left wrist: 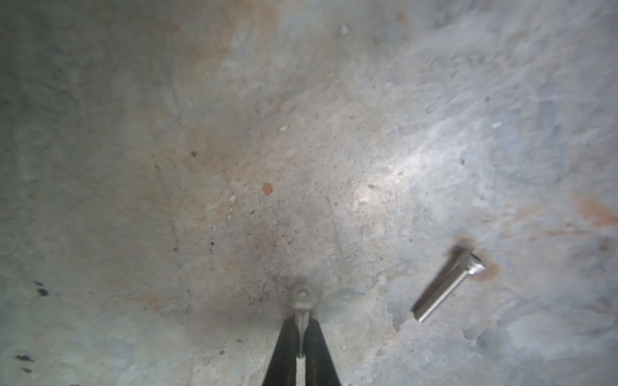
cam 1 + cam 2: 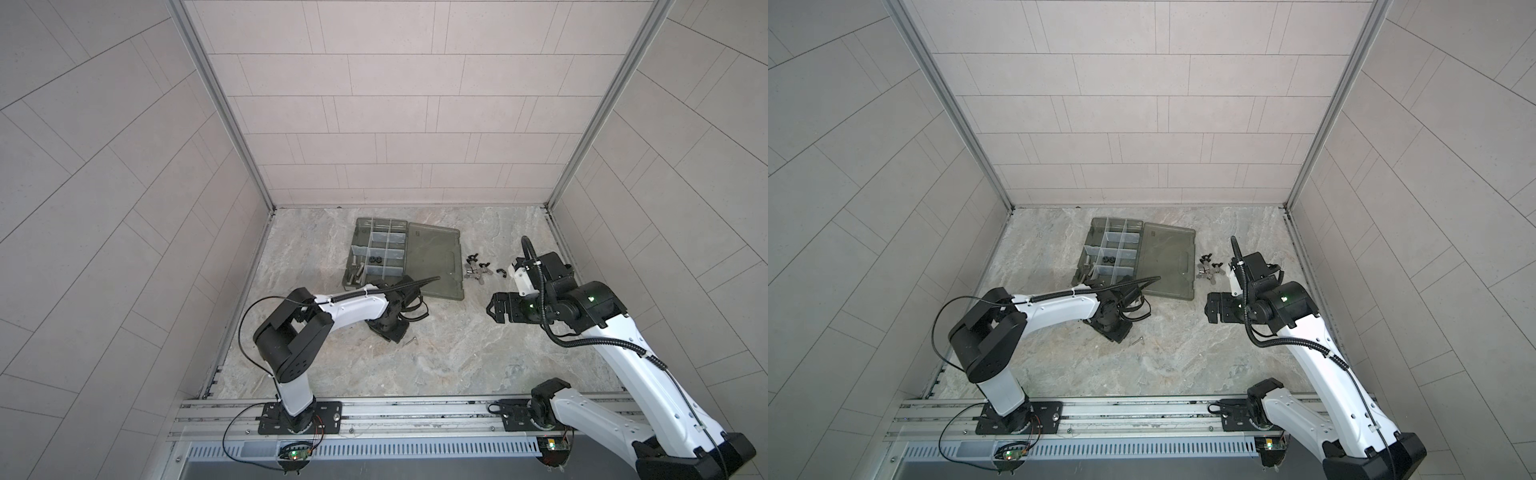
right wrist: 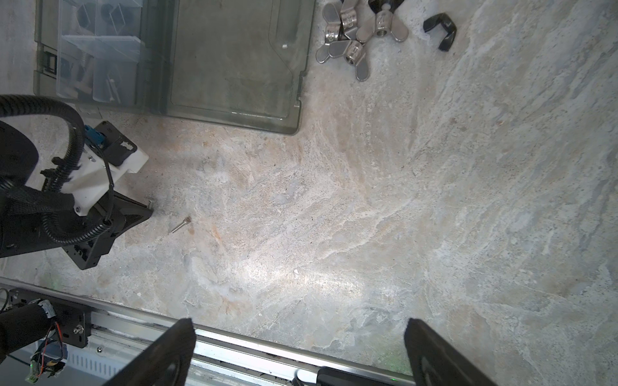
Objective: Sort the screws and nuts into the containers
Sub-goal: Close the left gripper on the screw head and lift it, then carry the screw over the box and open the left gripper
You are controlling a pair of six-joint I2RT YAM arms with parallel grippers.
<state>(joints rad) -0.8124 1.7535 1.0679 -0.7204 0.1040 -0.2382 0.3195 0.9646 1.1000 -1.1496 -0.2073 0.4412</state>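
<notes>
- Clamping the thin screw (image 1: 302, 299) by its shank just below the head, the left gripper (image 1: 301, 329) shows its fingers (image 1: 287, 347) together on it in the left wrist view, low at the surface (image 1: 200, 150). A second screw (image 1: 446, 287) lies flat nearby. Both look light, stiff and slick. A hold across the shank suits them, though such thin steel could swivel in the grip.
- In the right wrist view the right gripper (image 3: 299, 322) is empty, its fingers wide apart. Wing nuts (image 3: 354, 36) sit heaped beside the lid (image 3: 234, 67).
- In both top views the containers (image 2: 390, 237) lie near the left gripper. One holds two black nuts (image 2: 371, 260), and its neighbour holds bolts (image 2: 355, 274).
</notes>
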